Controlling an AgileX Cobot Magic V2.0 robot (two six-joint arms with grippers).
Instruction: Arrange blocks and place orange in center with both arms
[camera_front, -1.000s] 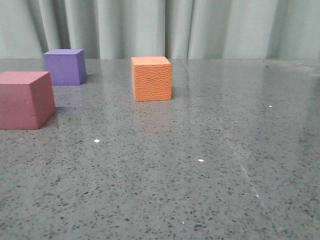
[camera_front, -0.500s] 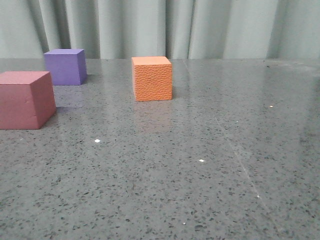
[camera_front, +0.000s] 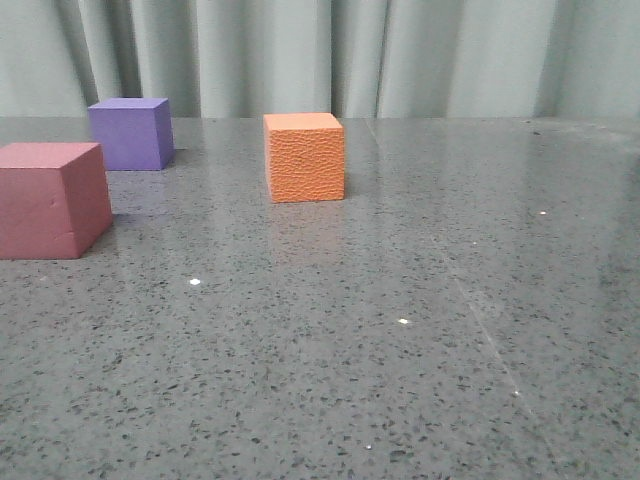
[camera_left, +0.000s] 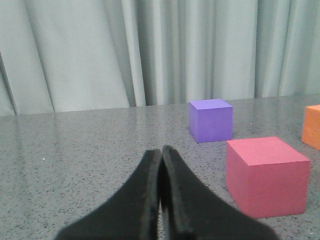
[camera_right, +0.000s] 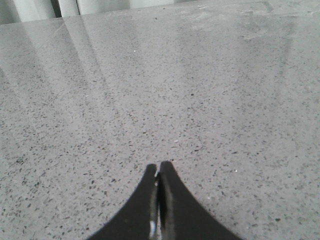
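Observation:
The orange cube with a pebbled surface stands on the grey tabletop, left of the middle and towards the back. The purple cube stands at the back left. The pink-red cube stands nearer, at the left edge. Neither gripper shows in the front view. In the left wrist view my left gripper is shut and empty, with the pink-red cube, the purple cube and an edge of the orange cube ahead of it. In the right wrist view my right gripper is shut and empty over bare tabletop.
A pale green-grey curtain hangs behind the table's far edge. The right wrist view holds only speckled tabletop and the foot of the curtain.

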